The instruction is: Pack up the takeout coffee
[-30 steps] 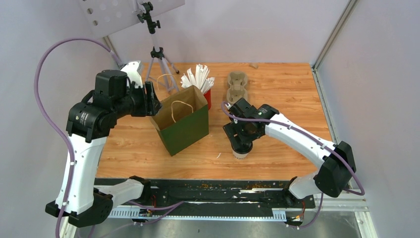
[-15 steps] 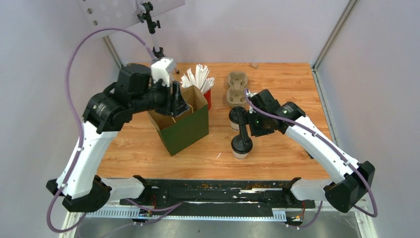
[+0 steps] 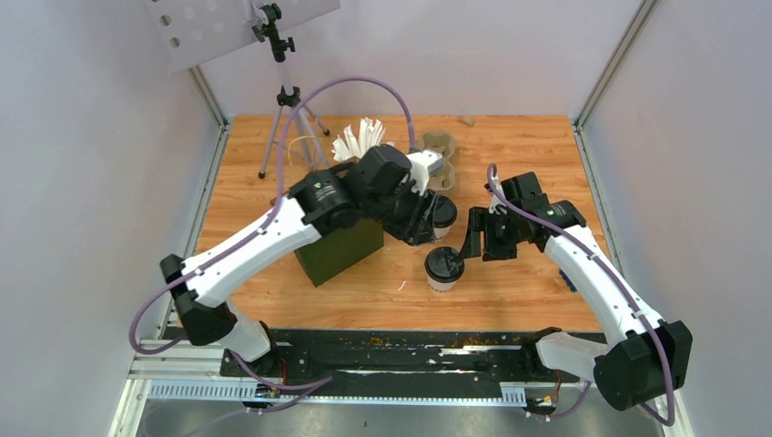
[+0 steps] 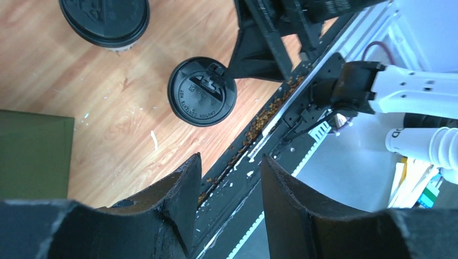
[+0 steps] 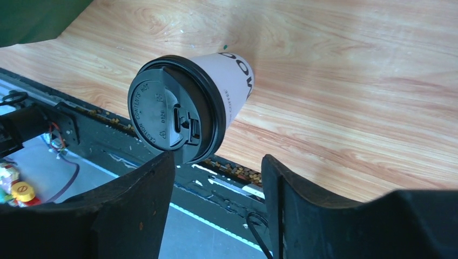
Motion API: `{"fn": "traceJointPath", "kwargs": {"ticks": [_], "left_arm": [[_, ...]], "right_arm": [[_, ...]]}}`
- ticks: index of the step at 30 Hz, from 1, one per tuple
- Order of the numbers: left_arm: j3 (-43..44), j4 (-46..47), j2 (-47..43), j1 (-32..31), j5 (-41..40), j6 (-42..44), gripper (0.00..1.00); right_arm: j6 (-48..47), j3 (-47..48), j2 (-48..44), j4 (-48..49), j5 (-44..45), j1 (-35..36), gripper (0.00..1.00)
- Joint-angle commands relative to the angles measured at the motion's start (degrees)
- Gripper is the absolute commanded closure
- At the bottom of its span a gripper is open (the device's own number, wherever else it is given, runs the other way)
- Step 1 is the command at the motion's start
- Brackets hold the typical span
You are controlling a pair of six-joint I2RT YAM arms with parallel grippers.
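Left fingers (image 4: 183, 183) and right fingers (image 5: 146, 189) both spread, empty. Near cup (image 5: 181, 108) stands on worktop (image 5: 351, 81) just ahead of both pairs; far cup (image 4: 105, 19) beyond the left pair. Risk: both arms crowd one cup, clash, tip it.

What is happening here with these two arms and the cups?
Two robot arms are packing takeout coffee. Both cups stand on the table with their lids on, and neither is held or in the green bag yet. The left arm reaches across the bag, and its claw hangs open next to the far cup. The right claw is open and faces the near cup without gripping it.
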Motion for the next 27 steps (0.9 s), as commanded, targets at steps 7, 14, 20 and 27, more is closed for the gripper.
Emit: {"fn": "traceJointPath", "kwargs": {"ticks": [7,14,20,27], "left_arm": [[-5.49,9.48,8.22,-0.47,3.67,0.03,0.5],[-11.33,11.26,12.75,-0.56,1.86,1.77,0.56],[-12.17,11.72,16.61,-0.6,1.05,2.32,0.57],[-12.64,12.77,18.71,-0.55,1.66,2.42,0.58]], "right_arm": [[-1.16,-4.83,-1.1,6.8,-7.92,-2.22,0.45],[-1.74,-9.23,-0.2,9.22,-9.51,-3.24,0.48],[-2.5,-11.35,-0.54,9.66,-9.45,-4.12,0.51],[-3.2,-11.88,-0.17,10.31,-10.54,-4.59,0.53]]}}
